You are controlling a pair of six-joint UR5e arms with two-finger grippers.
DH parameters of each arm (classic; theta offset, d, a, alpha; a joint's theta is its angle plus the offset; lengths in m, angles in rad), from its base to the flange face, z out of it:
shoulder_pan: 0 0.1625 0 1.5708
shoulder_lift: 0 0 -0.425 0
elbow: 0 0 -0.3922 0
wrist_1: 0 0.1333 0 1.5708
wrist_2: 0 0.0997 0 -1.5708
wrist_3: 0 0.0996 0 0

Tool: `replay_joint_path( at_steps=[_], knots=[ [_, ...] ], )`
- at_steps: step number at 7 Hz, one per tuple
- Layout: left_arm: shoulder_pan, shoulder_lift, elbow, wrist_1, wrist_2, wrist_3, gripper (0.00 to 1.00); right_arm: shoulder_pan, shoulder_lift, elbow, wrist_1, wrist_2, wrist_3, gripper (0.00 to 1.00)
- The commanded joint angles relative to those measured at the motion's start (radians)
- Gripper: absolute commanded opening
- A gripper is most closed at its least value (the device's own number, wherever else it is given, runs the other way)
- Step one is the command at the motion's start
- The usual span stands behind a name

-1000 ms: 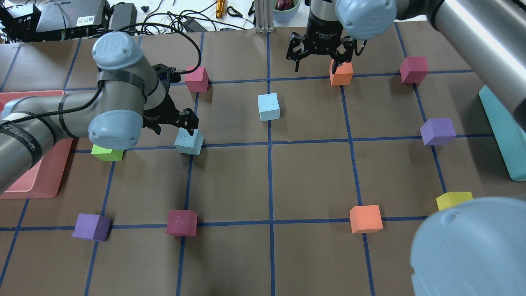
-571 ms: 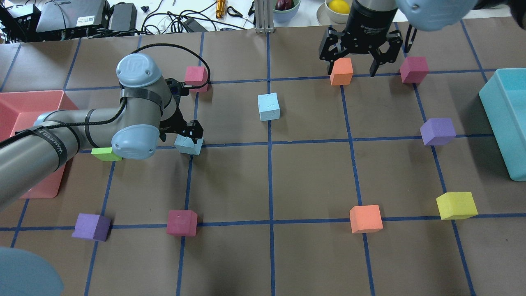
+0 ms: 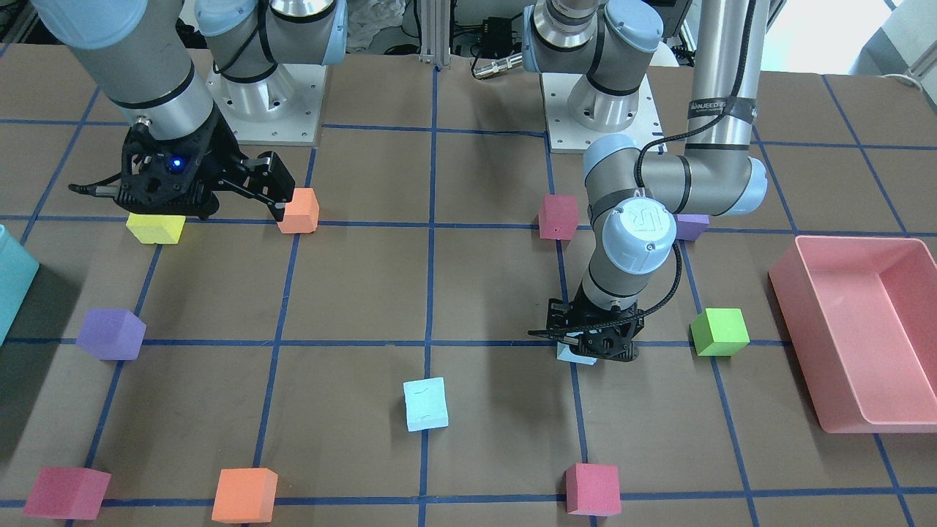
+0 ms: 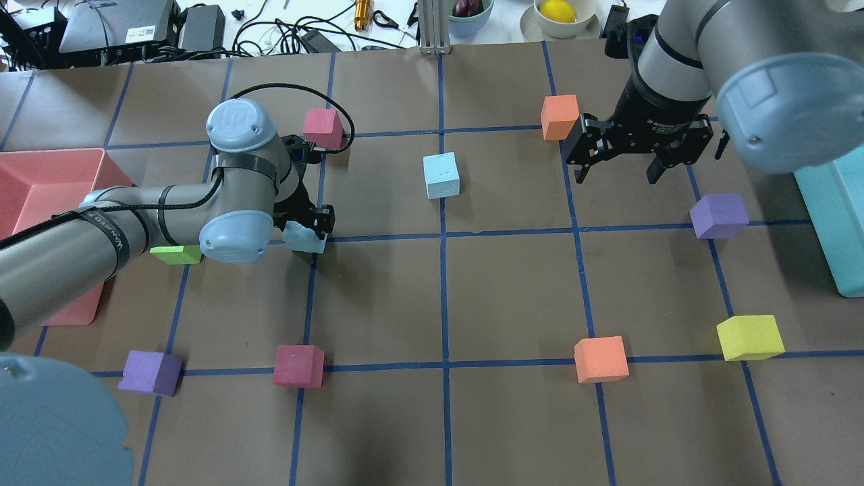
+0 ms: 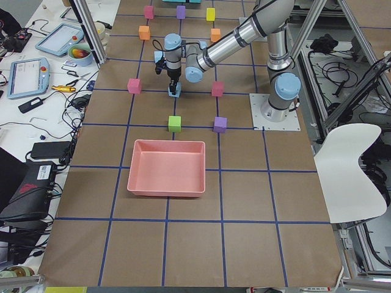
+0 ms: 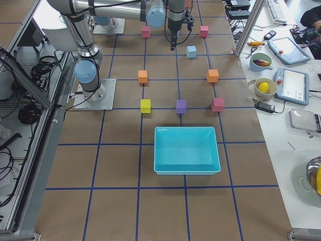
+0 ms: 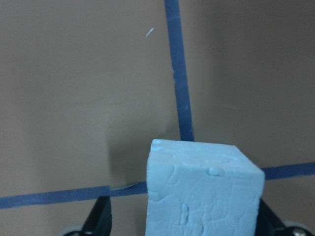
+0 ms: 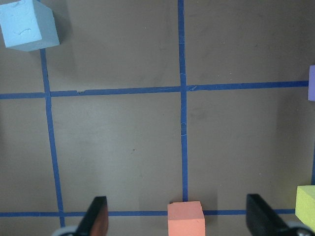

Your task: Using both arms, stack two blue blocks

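One pale blue block (image 4: 302,238) sits on a tape crossing at the table's left. My left gripper (image 4: 308,228) is lowered around it and open; the wrist view shows the block (image 7: 204,194) between the spread fingers (image 7: 98,221), with a gap on the left side. It also shows in the front view (image 3: 575,354) under the gripper (image 3: 591,350). The second blue block (image 4: 442,175) stands free near the table's middle, also seen in the front view (image 3: 426,404) and the right wrist view (image 8: 28,24). My right gripper (image 4: 617,174) hangs open and empty at the far right.
A pink tray (image 4: 40,162) lies at the left edge and a teal bin (image 4: 827,202) at the right edge. A green cube (image 4: 174,254) lies beside the left arm. Pink (image 4: 322,127), orange (image 4: 560,116), purple (image 4: 719,216), yellow (image 4: 749,337) and other cubes are scattered about.
My left gripper came down around the blue block, which stays on the table. My right arm swung right and back from the far orange cube, partly covering the teal bin.
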Motion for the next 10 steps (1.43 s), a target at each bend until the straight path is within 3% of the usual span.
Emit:
replay_joint_path(
  at_steps=[1, 2, 3, 4, 7, 10],
  knots=[
    [-0.011, 0.01, 0.071, -0.087, -0.045, -0.032, 0.0, -0.003, -0.021, 0.013, -0.007, 0.001, 0.001, 1.0],
    [-0.04, 0.006, 0.173, -0.189, -0.052, -0.145, 0.0, -0.006, -0.024, 0.009, -0.007, -0.013, 0.001, 1.0],
    [-0.092, -0.017, 0.319, -0.312, -0.117, -0.246, 0.0, -0.006, -0.03, -0.025, 0.002, -0.015, -0.001, 1.0],
    [-0.125, -0.057, 0.451, -0.398, -0.121, -0.346, 0.0, -0.007, -0.028, -0.065, 0.116, -0.022, -0.001, 1.0],
    [-0.256, -0.202, 0.648, -0.402, -0.122, -0.615, 0.0, -0.009, -0.028, -0.08, 0.134, -0.024, -0.004, 1.0],
    [-0.301, -0.272, 0.693, -0.388, -0.118, -0.678, 0.0, -0.012, -0.028, -0.08, 0.132, -0.025, -0.007, 1.0]
  ],
)
